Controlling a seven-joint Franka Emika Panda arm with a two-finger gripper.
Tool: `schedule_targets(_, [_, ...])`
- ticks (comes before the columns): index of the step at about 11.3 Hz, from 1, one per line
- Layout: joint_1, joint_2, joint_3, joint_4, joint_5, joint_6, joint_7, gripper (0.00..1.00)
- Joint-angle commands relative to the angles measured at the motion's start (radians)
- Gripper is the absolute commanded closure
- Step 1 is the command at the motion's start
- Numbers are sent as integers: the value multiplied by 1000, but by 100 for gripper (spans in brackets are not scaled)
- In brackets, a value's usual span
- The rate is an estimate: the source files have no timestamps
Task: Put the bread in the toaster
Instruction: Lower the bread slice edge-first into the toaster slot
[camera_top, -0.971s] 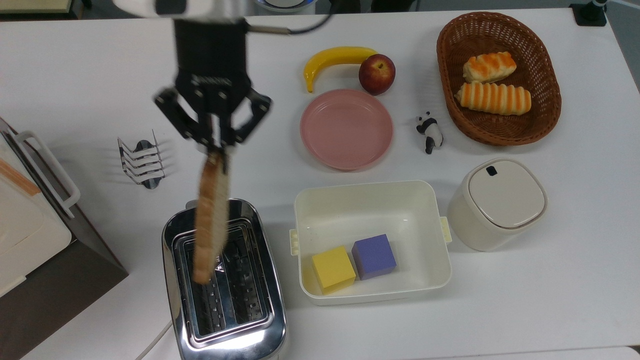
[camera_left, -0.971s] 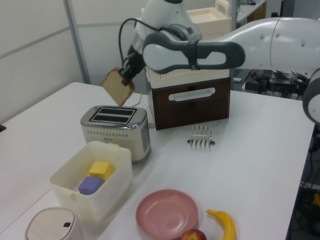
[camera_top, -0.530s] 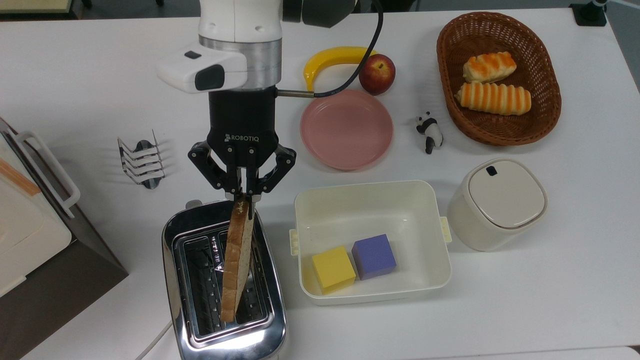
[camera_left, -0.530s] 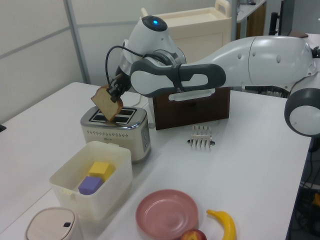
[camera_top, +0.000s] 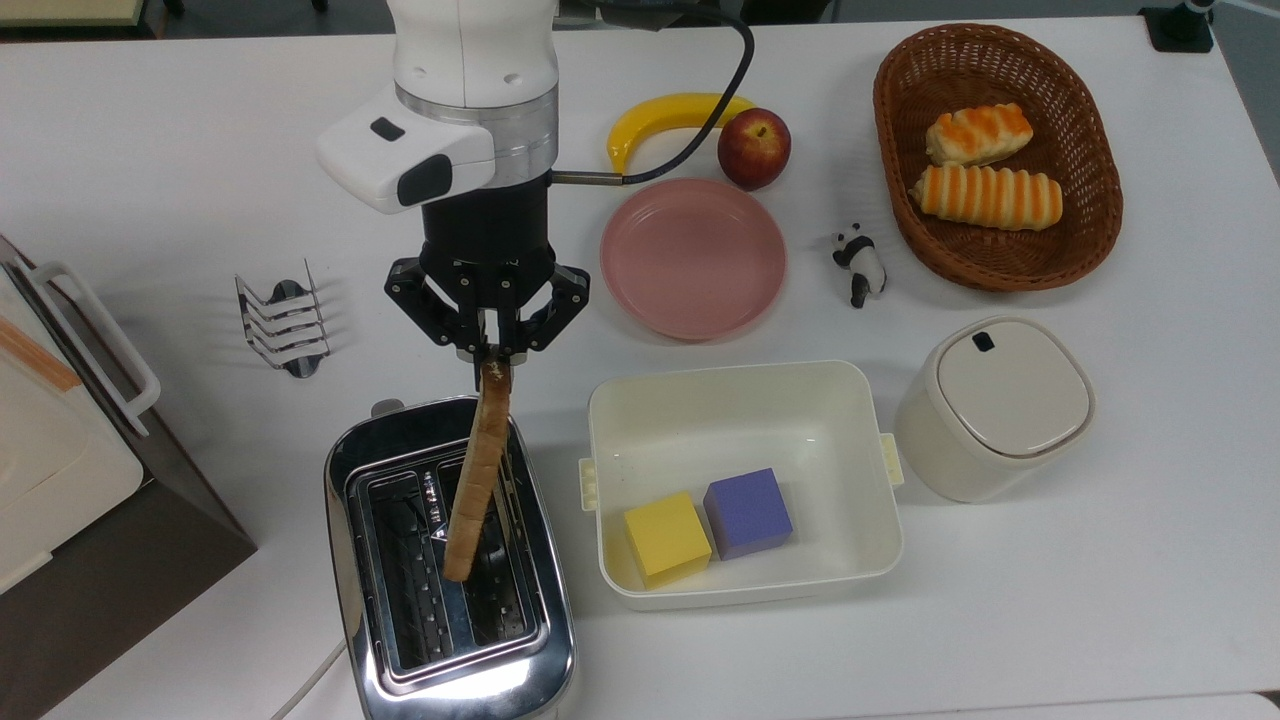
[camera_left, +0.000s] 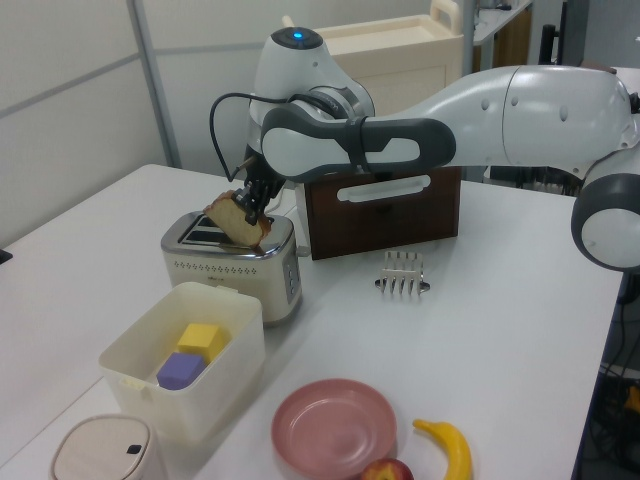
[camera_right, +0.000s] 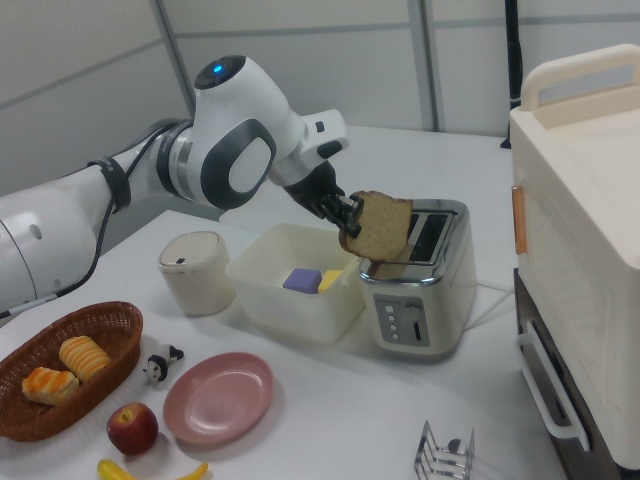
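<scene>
1. The white table (camera_top: 1100, 600) has open surface along the top view's left and bottom right.
2. A brown-and-cream cabinet (camera_top: 60, 470) stands at the top view's left edge, near the toaster.
3. The cream tub (camera_top: 745, 400), holding a yellow block (camera_top: 665, 537) and a purple block (camera_top: 747, 512), sits just beside the toaster on the top view's right.
4. The toaster (camera_top: 450, 660) stands near the table's front edge in the top view.
5. The gripper (camera_top: 492, 358) pinches one end of the bread.
6. The bread (camera_top: 478, 470) hangs tilted, its lower corner over the toaster's right slot in the top view.
7. A wire toast rack (camera_top: 283, 322) stands apart, on the top view's left.
</scene>
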Motion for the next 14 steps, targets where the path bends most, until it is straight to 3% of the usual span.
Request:
schedule_targets(1, [1, -24, -4, -23, 20, -53, -29, 82])
schedule_targets(2, [1, -24, -4, -21, 20, -42, -29, 73])
schedule_targets(4, [-1, -26, -5, -20, 20, -15, -27, 71])
schedule_targets(6, [-2, -26, -5, -18, 20, 25, -30, 97])
schedule_targets(8, [-4, -23, -4, 0, 26, 54, -43, 98])
schedule_targets(11, [-7, -18, -2, -9, 90, 142, -104, 98])
schedule_targets(14, [-14, -3, 0, -12, 93, 142, -191, 97])
